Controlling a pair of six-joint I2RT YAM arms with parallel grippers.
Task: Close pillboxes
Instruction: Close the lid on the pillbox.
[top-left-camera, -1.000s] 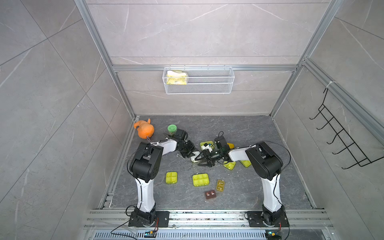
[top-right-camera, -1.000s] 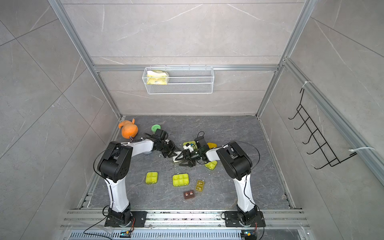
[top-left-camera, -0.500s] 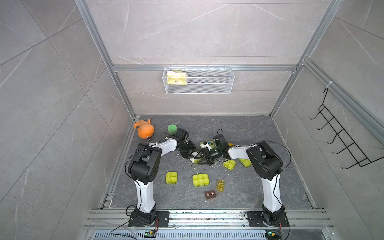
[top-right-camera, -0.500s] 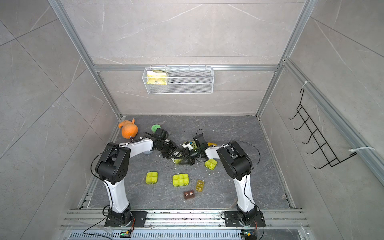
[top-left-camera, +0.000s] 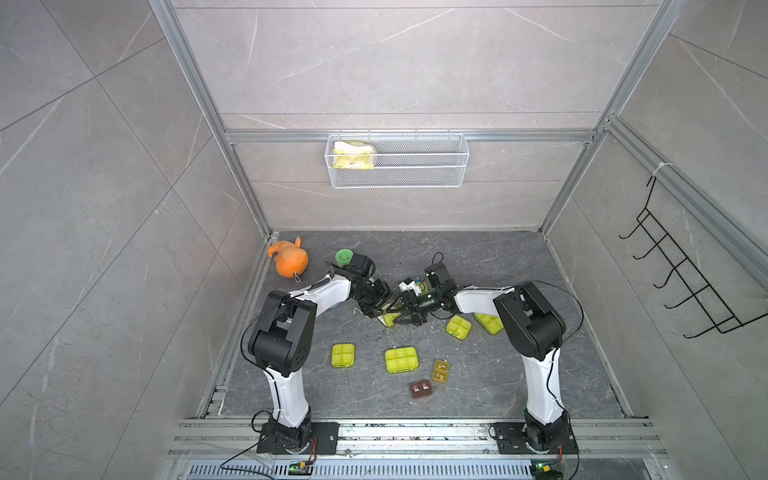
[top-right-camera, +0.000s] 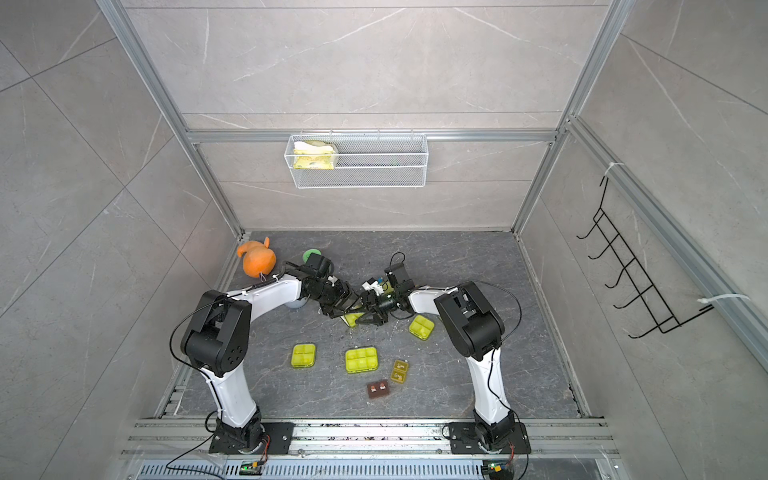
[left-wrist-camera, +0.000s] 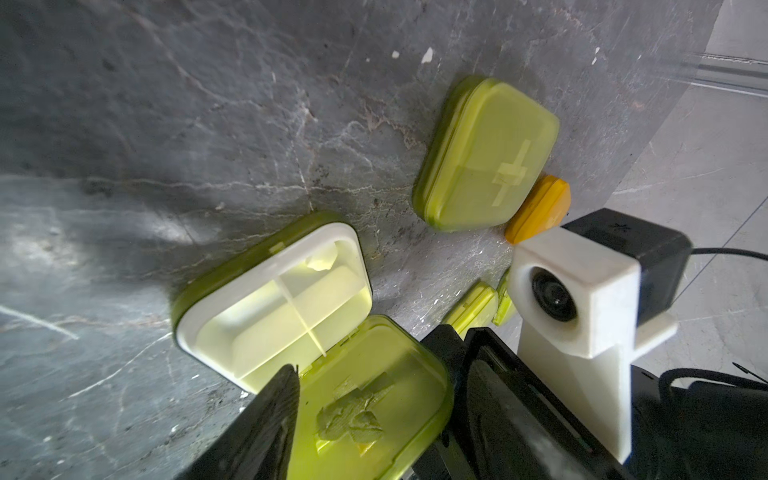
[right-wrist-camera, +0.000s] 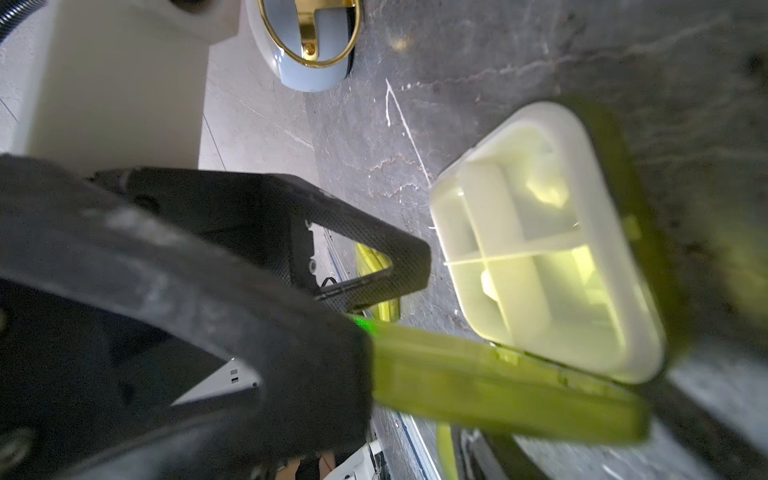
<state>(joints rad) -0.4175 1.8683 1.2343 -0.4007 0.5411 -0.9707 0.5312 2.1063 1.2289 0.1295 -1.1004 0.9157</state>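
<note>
Yellow-green translucent hinged lid (left-wrist-camera: 374, 395) stands open off its white divided pillbox tray (left-wrist-camera: 270, 303), 12 o'clock of the closed six-cell yellow-green pillbox (top-left-camera: 401, 359). Left gripper (top-left-camera: 380, 311), right gripper (top-left-camera: 406, 316): jaws apart, clamping nothing. Suggest: swing lid over hinge, press flat, brace tray.

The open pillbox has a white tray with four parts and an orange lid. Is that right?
Not quite. On the open pillbox the lid is yellow-green, not orange; the left wrist view shows it. The tray is white with four parts.
</note>
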